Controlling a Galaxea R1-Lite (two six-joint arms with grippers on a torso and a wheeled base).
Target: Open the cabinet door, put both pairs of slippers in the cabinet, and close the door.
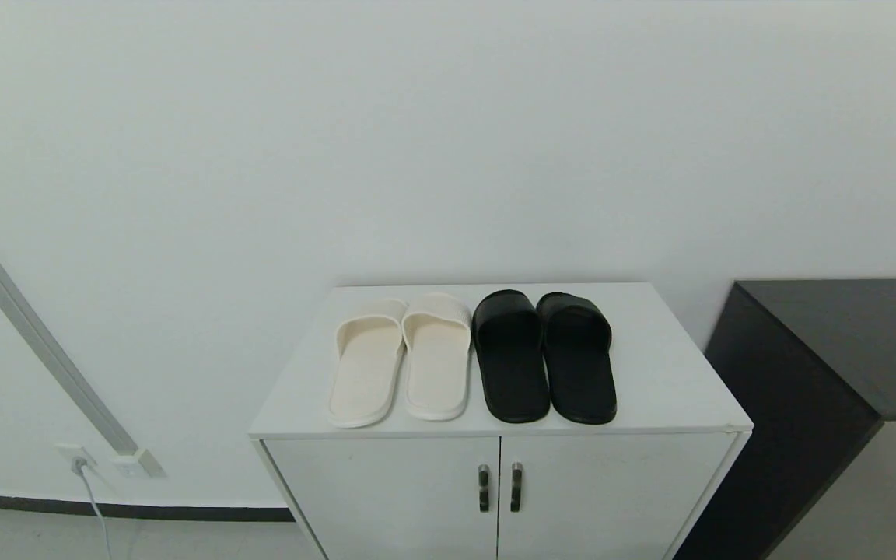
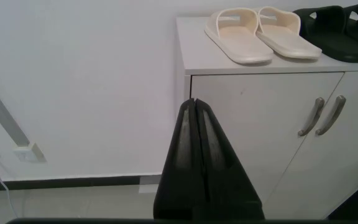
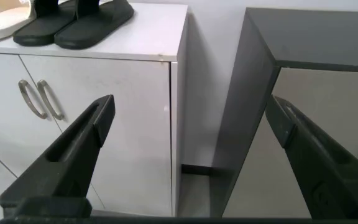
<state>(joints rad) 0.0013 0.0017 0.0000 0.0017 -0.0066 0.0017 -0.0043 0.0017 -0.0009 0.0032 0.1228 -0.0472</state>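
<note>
Two cream slippers (image 1: 436, 362), two black slippers (image 1: 510, 358) on cabinet (image 1: 673, 373); left tool (image 2: 195, 106) clamped empty, right tool (image 3: 190, 106) spread.

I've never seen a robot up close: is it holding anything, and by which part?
Nothing. The left gripper is shut on air, the right gripper open and empty; the white slippers and black slippers lie on the cabinet.

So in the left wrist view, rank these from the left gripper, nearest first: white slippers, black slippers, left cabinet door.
1. Left cabinet door, directly ahead of the left gripper.
2. White slippers, on the cabinet top, on the robot's left side.
3. Black slippers, also on top, farther to the robot's right.
</note>
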